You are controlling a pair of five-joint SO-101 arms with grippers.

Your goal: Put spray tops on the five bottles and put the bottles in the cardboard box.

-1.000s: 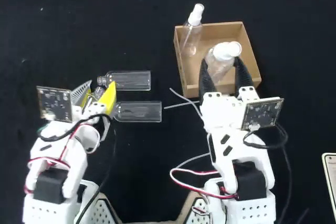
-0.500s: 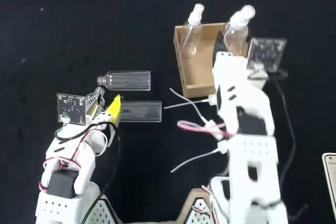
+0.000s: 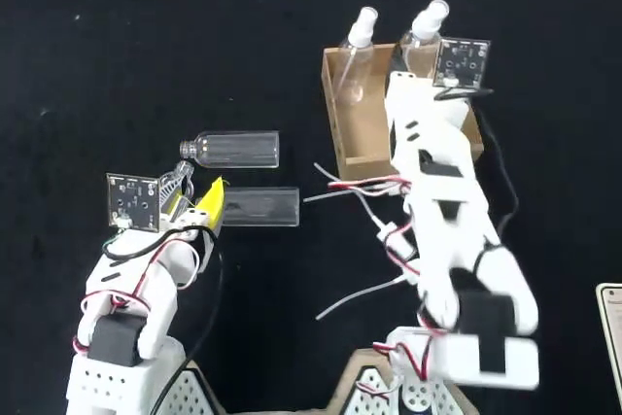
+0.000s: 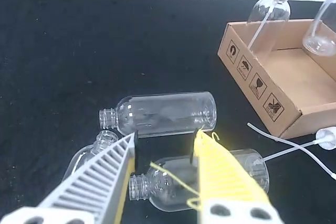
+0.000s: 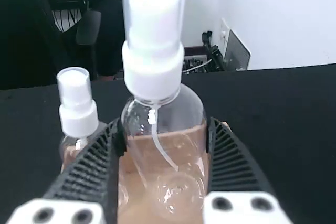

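In the cardboard box [image 3: 339, 133] [image 4: 261, 85] a capped bottle [image 3: 356, 53] [image 5: 77, 124] stands at the far left corner. My right gripper [image 5: 165, 129] is shut on a second bottle with a white spray top [image 3: 425, 32] [image 5: 157, 103], held upright at the box's far side. Two uncapped clear bottles lie left of the box, one farther [image 3: 236, 149] [image 4: 164, 114] and one nearer [image 3: 257, 207] [image 4: 202, 174]. My left gripper [image 3: 199, 179] [image 4: 165, 136] hangs open just above the nearer one. A third uncapped bottle [image 4: 89, 153] lies under its grey finger.
Loose spray tops with thin white tubes [image 3: 335, 185] [image 4: 325, 137] lie on the black table [image 3: 146, 65] in front of the box. The right arm's red and white cables [image 3: 374, 240] trail near them. A white card [image 3: 610, 310] sits at the right edge.
The right arm stretched forward, carrying the capped bottle from the box's near side to its far side. The left arm came down early on, then stayed put, open.
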